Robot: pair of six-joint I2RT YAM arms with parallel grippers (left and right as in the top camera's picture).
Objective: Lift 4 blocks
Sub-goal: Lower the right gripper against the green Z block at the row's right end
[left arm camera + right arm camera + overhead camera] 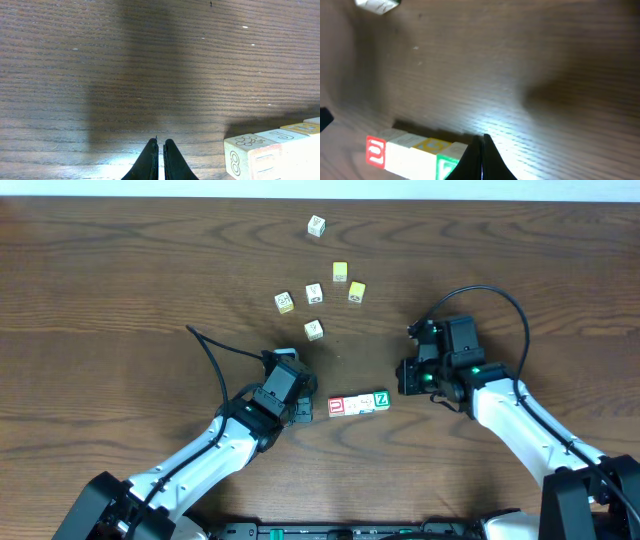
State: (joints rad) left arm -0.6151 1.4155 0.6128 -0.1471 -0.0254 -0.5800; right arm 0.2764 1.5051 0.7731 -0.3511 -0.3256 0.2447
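Squeezed endwise between the left jaws, clenched on nothing, and the right jaws, equally clenched and empty, the row of four small wooden letter cubes (365, 402) could buckle upward and scatter if pressure lands off-centre. The row lies on the dark wood surface (120, 300) between them: red-faced cube (337, 406), two white-faced cubes (351, 404), green Z cube (380, 399).

Overhead downward; wrist views near blocks (358, 403)
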